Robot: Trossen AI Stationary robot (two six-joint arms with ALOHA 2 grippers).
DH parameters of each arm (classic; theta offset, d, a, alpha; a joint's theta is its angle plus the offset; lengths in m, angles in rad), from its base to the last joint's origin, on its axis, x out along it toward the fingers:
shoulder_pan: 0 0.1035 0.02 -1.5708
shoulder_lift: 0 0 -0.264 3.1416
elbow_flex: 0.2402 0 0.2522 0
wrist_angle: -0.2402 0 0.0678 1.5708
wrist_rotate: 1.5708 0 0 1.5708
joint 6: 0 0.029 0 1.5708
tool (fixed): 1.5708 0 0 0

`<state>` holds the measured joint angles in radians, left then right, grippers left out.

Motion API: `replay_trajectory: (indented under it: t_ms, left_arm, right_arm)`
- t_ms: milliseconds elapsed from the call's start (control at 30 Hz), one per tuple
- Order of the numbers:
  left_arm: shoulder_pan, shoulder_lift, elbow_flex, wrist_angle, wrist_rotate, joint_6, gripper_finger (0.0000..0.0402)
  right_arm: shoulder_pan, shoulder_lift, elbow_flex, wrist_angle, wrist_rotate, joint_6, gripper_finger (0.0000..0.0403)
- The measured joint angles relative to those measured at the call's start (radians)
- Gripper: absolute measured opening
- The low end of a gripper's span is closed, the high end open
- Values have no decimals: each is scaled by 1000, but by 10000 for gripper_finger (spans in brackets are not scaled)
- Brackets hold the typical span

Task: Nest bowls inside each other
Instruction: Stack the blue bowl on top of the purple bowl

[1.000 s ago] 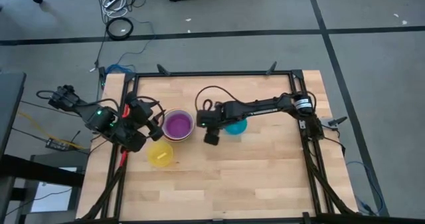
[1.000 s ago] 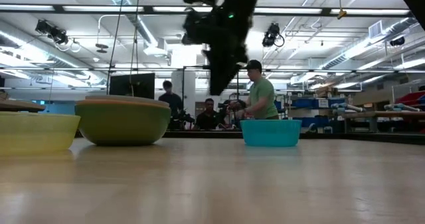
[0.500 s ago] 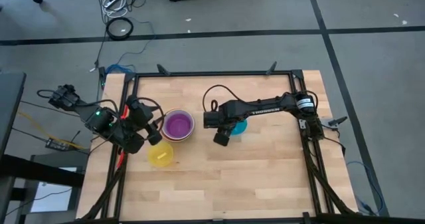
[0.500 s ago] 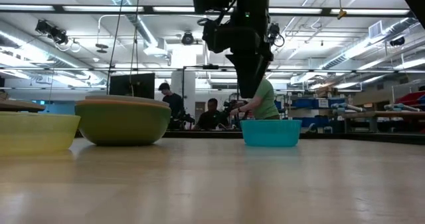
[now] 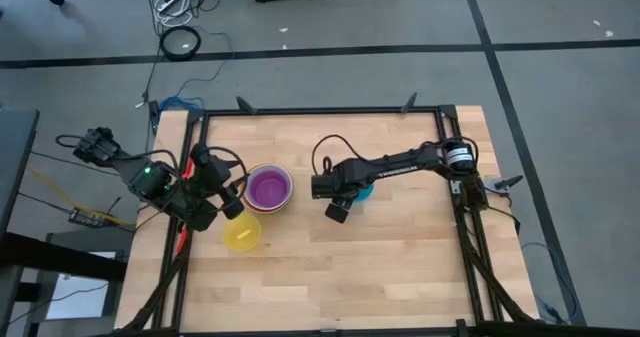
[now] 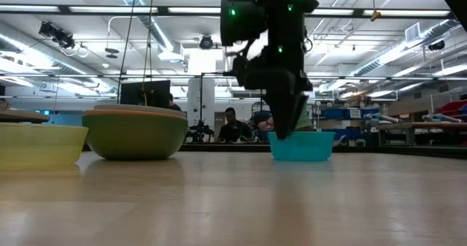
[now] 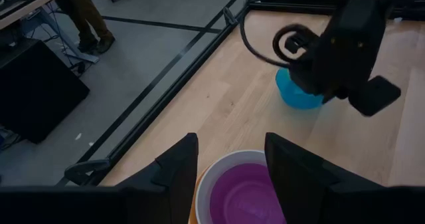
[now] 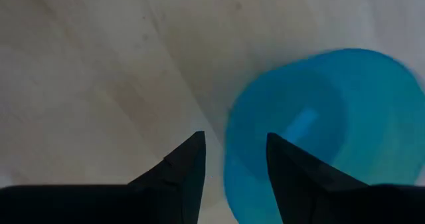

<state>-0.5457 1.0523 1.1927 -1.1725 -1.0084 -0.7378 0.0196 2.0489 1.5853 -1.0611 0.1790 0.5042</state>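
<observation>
A blue bowl [image 8: 319, 131] sits upright on the wooden table [image 5: 400, 267], right of centre, mostly under my right arm in the high view. My right gripper [image 8: 232, 161] is open and points down over the bowl's rim, one finger outside and one over the inside; in the low view its tips [image 6: 283, 131] hang at rim height. A purple bowl [image 5: 268, 189] lies nested in a white one, atop the stack with the green bowl [image 6: 135, 133] outermost. A yellow bowl [image 5: 242, 233] stands alone nearer the front. My left gripper [image 7: 229, 164] is open beside the stack, touching nothing.
A black frame [image 5: 320, 110] borders the table's far and side edges. Bare wood spreads across the near half of the table. People and benches show in the room beyond the far edge in the low view.
My right gripper has gone down and toward the table's right edge, from beside the stack to the blue bowl's rim, rolling and tipping to point more steeply down. Its fingers have stayed open.
</observation>
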Motion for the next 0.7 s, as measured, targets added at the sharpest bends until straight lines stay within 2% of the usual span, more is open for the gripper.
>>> replay_trajectory:
  t_ms: [333,433,567,700]
  left_arm:
    - [0,0,0,0,-1,0,184]
    - [0,0,0,-1,-6,0,184]
    - [0,0,0,0,-10,0,184]
    - [0,0,0,1,-15,0,184]
  right_arm:
    - [-32,-5,-174,200,-27,0,135]
    - [-45,-9,-204,233,-26,-9,102]
    - [-50,-16,-192,214,-27,-64,18]
    - [-42,-47,-134,178,-26,-95,3]
